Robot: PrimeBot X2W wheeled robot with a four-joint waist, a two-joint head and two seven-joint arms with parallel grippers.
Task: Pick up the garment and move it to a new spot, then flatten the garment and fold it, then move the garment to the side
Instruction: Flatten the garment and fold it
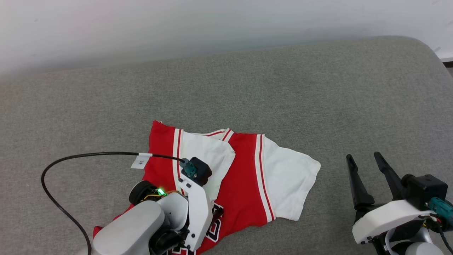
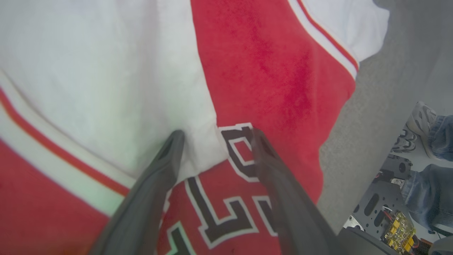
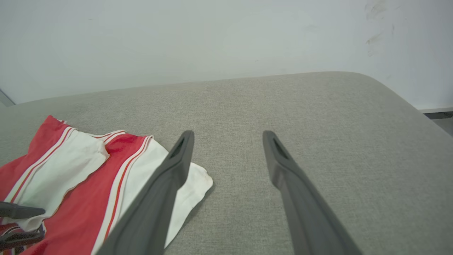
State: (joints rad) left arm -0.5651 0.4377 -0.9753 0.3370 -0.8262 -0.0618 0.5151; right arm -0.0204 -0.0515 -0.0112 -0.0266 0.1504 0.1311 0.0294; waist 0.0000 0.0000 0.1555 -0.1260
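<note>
The garment (image 1: 244, 177), a red jersey with white sleeves, lies mostly flat on the grey cushion (image 1: 283, 88), left of centre. My left arm (image 1: 193, 202) reaches down over its near left part and hides its own fingers there. In the left wrist view, my left gripper (image 2: 216, 134) is open, its tips close to the garment (image 2: 269, 63), straddling a white sleeve corner and black white-outlined lettering (image 2: 237, 148). My right gripper (image 1: 364, 158) stands open to the right of the garment, over bare cushion. In the right wrist view, my right gripper (image 3: 228, 134) is empty, with the garment (image 3: 88, 177) at lower left.
A black cable (image 1: 63, 159) loops from my left wrist over the cushion's left part. A white wall (image 1: 212, 21) runs behind the cushion, whose rounded far right corner (image 1: 424, 49) drops off. Past the near edge are a person's jeans and shoe (image 2: 421, 124) and the robot's base (image 2: 382, 212).
</note>
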